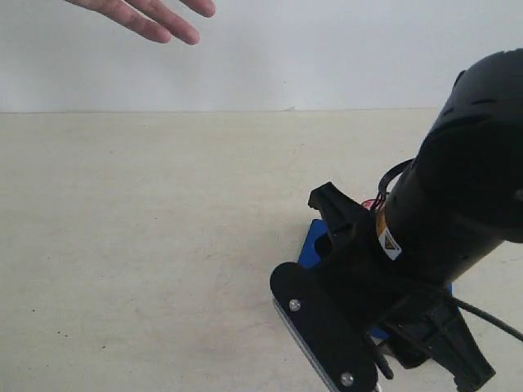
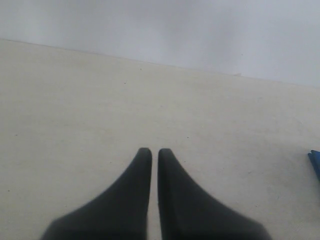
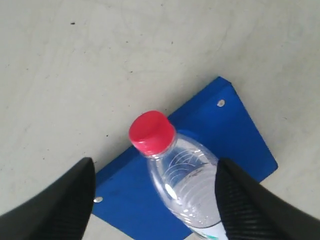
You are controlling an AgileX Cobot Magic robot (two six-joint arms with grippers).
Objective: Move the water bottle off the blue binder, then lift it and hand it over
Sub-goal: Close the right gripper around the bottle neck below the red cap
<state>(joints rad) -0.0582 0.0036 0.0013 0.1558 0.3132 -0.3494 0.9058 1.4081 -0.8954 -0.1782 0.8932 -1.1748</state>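
The water bottle (image 3: pixel 187 180), clear with a red cap (image 3: pixel 151 131), stands upright on the blue binder (image 3: pixel 225 135) in the right wrist view. My right gripper (image 3: pixel 155 162) is open near it. One finger (image 3: pixel 240 200) hides part of the bottle's side, and the other finger (image 3: pixel 65 200) stands well apart from it. In the exterior view the right arm (image 1: pixel 458 196) hides nearly all of the bottle, and only a corner of the binder (image 1: pixel 310 242) shows. My left gripper (image 2: pixel 151 150) is shut over bare table, holding nothing.
A person's open hand (image 1: pixel 155 16) hangs at the upper left of the exterior view, above the far table edge. A blue binder corner (image 2: pixel 315 164) shows at the edge of the left wrist view. The table (image 1: pixel 163 245) is pale beige.
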